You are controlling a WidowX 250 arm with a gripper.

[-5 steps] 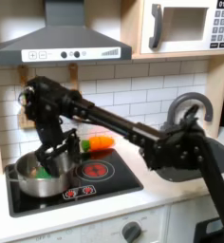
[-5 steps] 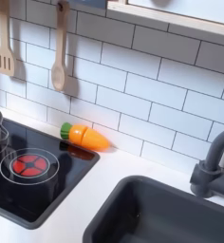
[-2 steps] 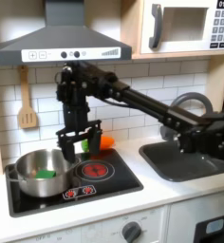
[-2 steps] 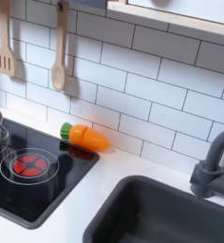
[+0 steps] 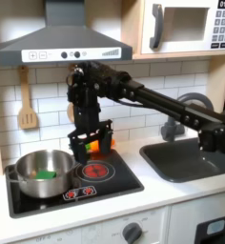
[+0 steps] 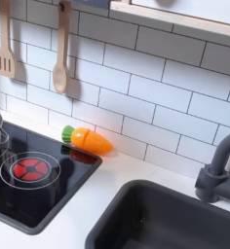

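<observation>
In the first exterior view my gripper (image 5: pixel 87 151) hangs open and empty over the black stove (image 5: pixel 119 181), just right of the silver pot (image 5: pixel 27 181). A green item (image 5: pixel 48 174) lies inside the pot. An orange toy carrot (image 5: pixel 108 144) with a green top lies at the stove's back edge, partly hidden behind my fingers. The second exterior view has the carrot (image 6: pixel 92 141) against the tiled wall, beside the red burner (image 6: pixel 29 168).
A sink (image 5: pixel 186 160) with a dark faucet (image 5: pixel 195 105) sits on the first exterior view's right. A wooden spatula (image 5: pixel 28 100) hangs on the wall left of the arm. The second exterior view has a hanging wooden spoon (image 6: pixel 60 58) and the sink basin (image 6: pixel 175 219).
The gripper rose out of the pot and moved right, now hanging beside the pot in front of the carrot. The green item stayed in the pot.
</observation>
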